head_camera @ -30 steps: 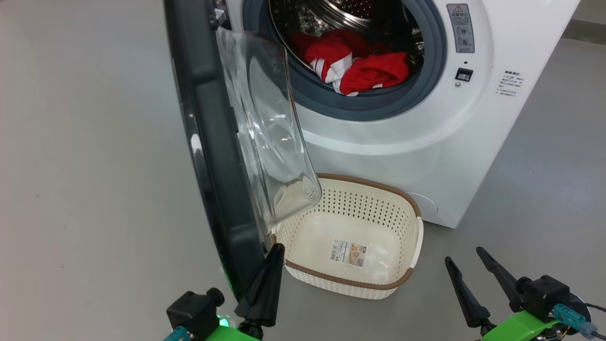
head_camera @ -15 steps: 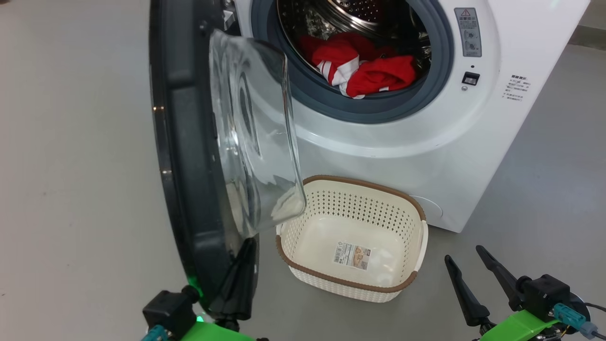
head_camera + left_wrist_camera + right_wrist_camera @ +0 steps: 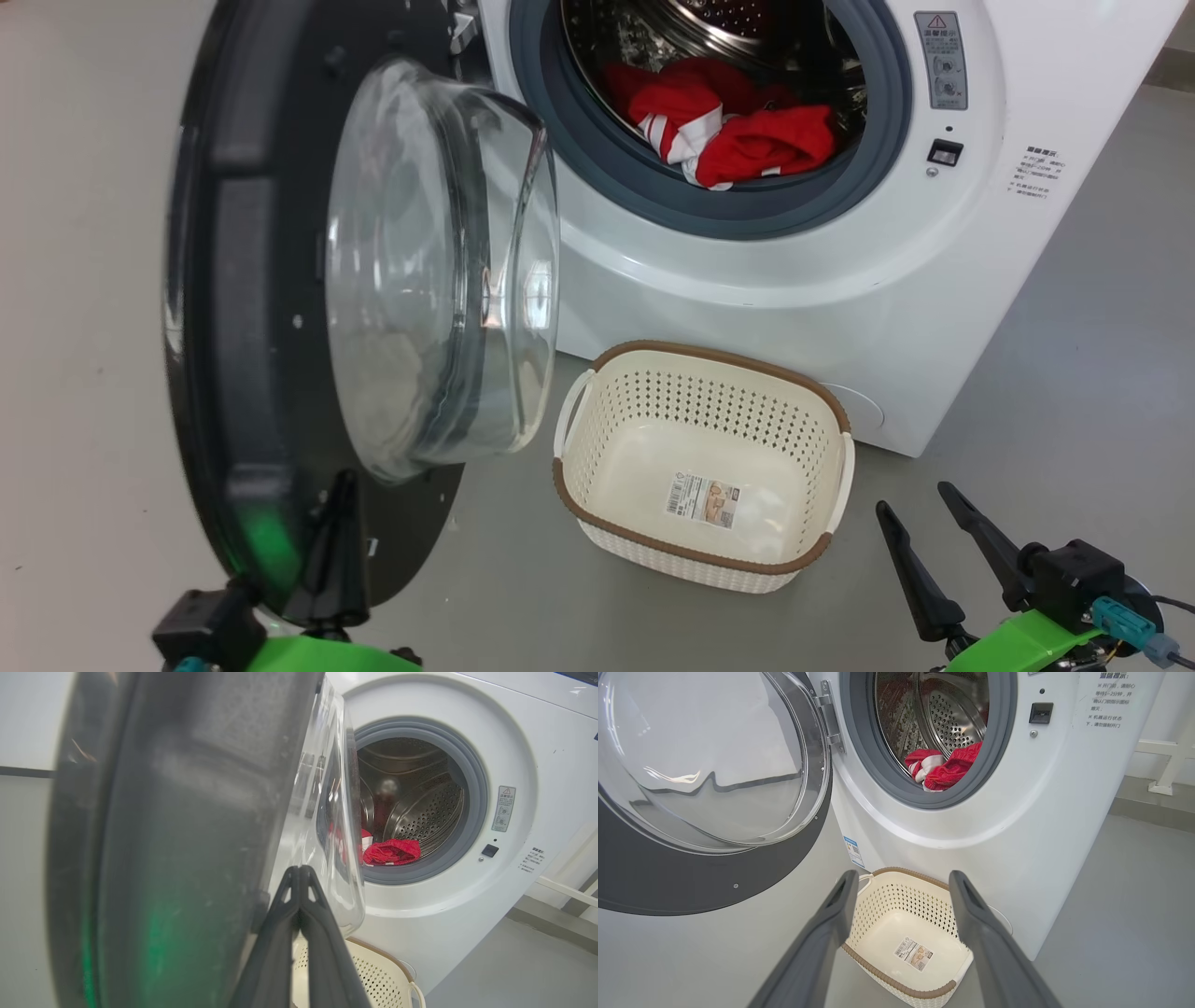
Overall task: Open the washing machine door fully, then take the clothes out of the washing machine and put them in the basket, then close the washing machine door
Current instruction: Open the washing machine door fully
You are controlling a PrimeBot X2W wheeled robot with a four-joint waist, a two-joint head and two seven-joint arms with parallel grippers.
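The washing machine door (image 3: pixel 252 280) stands swung out to the left, its glass bowl (image 3: pixel 439 271) bulging toward the basket. My left gripper (image 3: pixel 343 483) is shut and empty, its tips lying against the door's black inner face near the bottom; in the left wrist view the shut left gripper (image 3: pixel 299 871) sits just right of the door (image 3: pixel 187 812). Red clothes (image 3: pixel 738 131) lie at the drum's front lip inside the washing machine (image 3: pixel 747 289). The basket (image 3: pixel 700 401) stands on the floor below the opening, holding nothing. My right gripper (image 3: pixel 920 521) hangs open right of the basket, while in its wrist view the basket shows between its fingers.
Grey floor (image 3: pixel 1074 355) spreads around the washer and to the right of the basket. A white rail (image 3: pixel 1167 765) runs along the wall right of the machine. A blue sticker (image 3: pixel 853 851) marks the washer's lower front.
The door has swung wider to the left, showing more of its inner face. My left gripper has gone left with it. The right gripper has not moved.
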